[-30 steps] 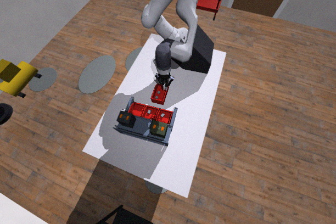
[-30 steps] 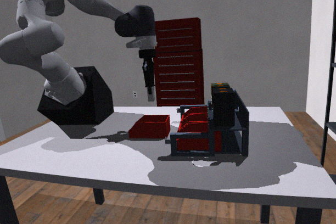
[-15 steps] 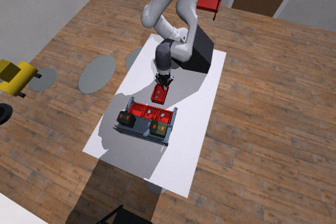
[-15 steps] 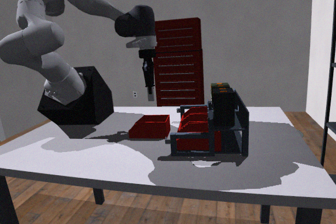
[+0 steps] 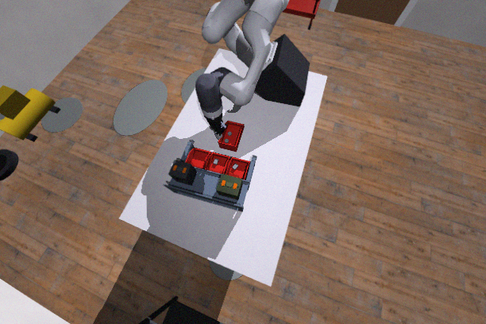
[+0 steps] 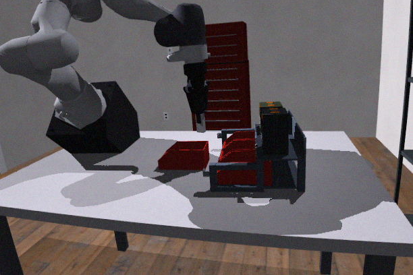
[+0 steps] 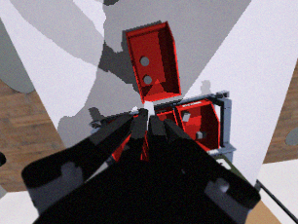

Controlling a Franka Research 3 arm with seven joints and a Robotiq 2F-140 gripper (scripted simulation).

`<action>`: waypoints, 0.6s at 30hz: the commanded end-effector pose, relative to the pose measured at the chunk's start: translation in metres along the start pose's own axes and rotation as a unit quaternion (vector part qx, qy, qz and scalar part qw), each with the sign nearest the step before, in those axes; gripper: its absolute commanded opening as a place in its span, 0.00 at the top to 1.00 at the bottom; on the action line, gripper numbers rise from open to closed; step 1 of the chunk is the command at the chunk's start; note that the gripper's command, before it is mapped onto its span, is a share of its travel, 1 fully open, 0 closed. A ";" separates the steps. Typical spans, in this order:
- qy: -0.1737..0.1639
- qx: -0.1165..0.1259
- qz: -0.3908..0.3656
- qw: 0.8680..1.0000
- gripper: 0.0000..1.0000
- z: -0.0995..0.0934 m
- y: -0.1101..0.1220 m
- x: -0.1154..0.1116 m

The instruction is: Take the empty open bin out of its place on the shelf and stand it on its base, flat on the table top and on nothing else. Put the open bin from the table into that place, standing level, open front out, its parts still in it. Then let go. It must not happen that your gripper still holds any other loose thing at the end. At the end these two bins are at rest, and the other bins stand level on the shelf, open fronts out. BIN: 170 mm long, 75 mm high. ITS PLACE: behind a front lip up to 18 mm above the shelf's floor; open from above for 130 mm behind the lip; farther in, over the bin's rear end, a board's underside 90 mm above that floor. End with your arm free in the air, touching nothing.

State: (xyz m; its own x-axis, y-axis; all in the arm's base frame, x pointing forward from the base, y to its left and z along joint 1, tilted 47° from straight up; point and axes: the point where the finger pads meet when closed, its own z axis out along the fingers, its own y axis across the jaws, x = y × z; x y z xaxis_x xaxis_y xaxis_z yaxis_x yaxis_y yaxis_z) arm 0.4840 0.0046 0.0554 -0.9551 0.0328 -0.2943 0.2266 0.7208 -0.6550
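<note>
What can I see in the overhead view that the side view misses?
Only the overhead view shows inside the bins: the red bin on the table holds two grey parts, and of the three red bins along the shelf's upper row, the leftmost one looks empty. It also shows a yellow object on the floor.

Only the side view shows the tool hanging shut above the table, touching nothing, red bins on a lower shelf level, and a red drawer cabinet behind.

Both show the arm, white table, shelf and bins.
</note>
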 end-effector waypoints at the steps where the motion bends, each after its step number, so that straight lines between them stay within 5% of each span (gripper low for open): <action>1: 0.004 0.002 0.139 0.990 1.00 0.010 -0.029 -0.050; 6: -0.005 0.004 0.250 0.968 1.00 0.018 -0.065 -0.092; 10: -0.007 0.005 0.324 0.946 1.00 0.018 -0.066 -0.092; 12: -0.007 0.005 0.324 0.946 1.00 0.018 -0.066 -0.092; 13: -0.007 0.004 0.360 0.933 1.00 0.018 -0.066 -0.092; 18: -0.008 0.004 0.420 0.907 1.00 0.018 -0.066 -0.092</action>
State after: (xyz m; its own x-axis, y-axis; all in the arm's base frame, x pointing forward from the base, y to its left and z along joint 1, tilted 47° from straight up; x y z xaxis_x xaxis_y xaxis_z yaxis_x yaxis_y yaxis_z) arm 0.5619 -0.0610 0.1167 -0.6434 0.4240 -0.6374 0.7335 0.5799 -0.3546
